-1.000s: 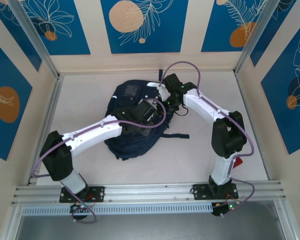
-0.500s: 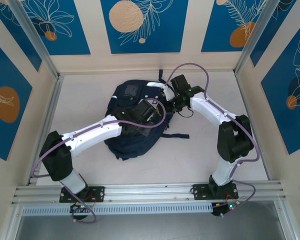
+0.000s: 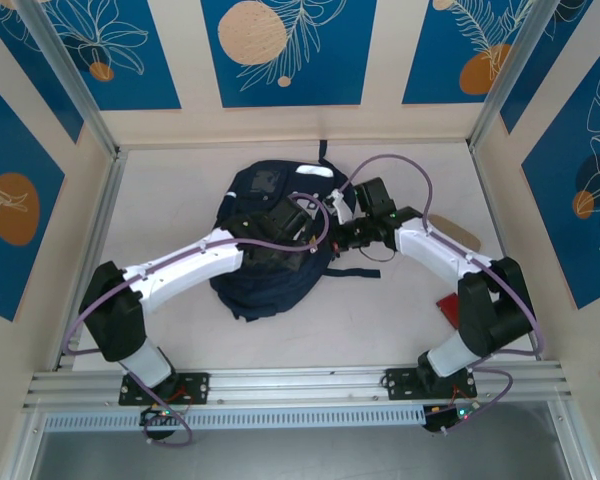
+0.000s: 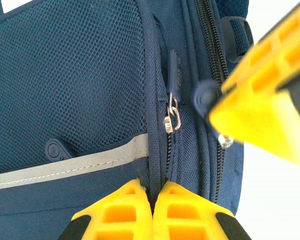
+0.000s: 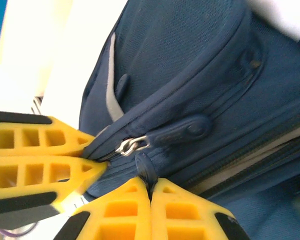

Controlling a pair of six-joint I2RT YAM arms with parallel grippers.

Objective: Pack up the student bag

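- Left gripper (image 4: 152,202), with ribbed yellow fingers, is pinched closed on a corded seam (image 4: 151,100) of the student bag (image 4: 80,90), just below a metal zipper slider (image 4: 172,117).
- Right gripper (image 5: 151,192) is clamped on a rubbery navy zipper pull (image 5: 142,167) at the bag's right edge.
- The bag, navy mesh with a grey reflective stripe (image 4: 65,167), lies mid-counter (image 3: 400,310).

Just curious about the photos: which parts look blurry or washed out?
Left wrist view: the metal zipper slider on the student bag is sharp, a finger of the right gripper is blurred, the table bleaches white. Right wrist view: table glares upper left. Top view: even light, soft shadows.
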